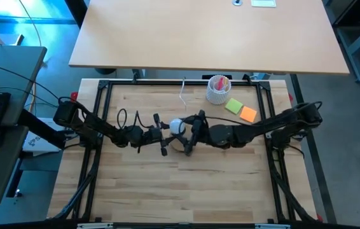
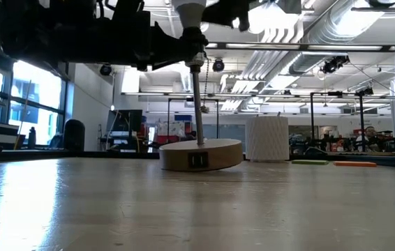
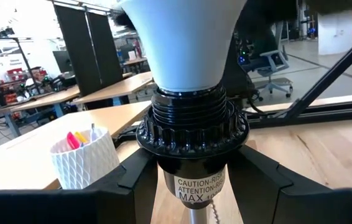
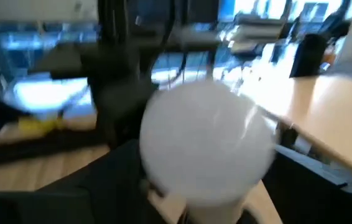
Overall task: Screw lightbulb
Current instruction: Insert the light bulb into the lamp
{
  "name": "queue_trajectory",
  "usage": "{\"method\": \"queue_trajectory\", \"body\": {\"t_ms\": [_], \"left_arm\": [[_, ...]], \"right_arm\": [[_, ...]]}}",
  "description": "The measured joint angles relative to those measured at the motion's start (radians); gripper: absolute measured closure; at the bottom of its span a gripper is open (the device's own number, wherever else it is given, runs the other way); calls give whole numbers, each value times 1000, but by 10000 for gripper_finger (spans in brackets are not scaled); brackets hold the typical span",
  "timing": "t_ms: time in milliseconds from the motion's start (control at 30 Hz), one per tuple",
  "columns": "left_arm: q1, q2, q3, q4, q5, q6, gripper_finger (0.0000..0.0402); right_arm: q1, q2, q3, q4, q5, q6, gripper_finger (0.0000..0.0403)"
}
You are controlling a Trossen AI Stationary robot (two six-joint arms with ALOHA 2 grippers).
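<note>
The lightbulb (image 1: 176,125) sits near the middle of the tabletop (image 1: 180,184), seated in a black socket (image 3: 191,134) atop a thin metal post (image 2: 197,104) that rises from a round wooden stand (image 2: 200,154). In the high view the left end effector (image 1: 165,130) reaches in from nine o'clock of the bulb, its fingers (image 3: 123,186) clenched on either side of the socket just under the ribbed collar. The right end effector (image 1: 190,130) comes in from three o'clock; its wrist view is filled by the white dome of the bulb, and its fingers are opening around it. At about one o'clock of the bulb stands a white ribbed cup (image 1: 218,90) with pink things inside, and beyond it, toward two o'clock, lie a green sticky note (image 1: 233,105) and an orange sticky note (image 1: 248,114), touching at one corner.
</note>
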Motion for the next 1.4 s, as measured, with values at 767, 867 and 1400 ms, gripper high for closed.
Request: {"method": "queue_trajectory", "body": {"t_ms": [767, 867, 1400], "left_arm": [[2, -231, -2, -414, 220, -22, 243], [1, -301, -3, -518, 302, -24, 243], [48, -385, -2, -708, 573, -10, 243]], "right_arm": [[-34, -115, 1, 92, -212, -155, 80], [-47, -156, 3, 24, -273, -140, 80], [-132, -131, 3, -136, -573, -62, 80]]}}
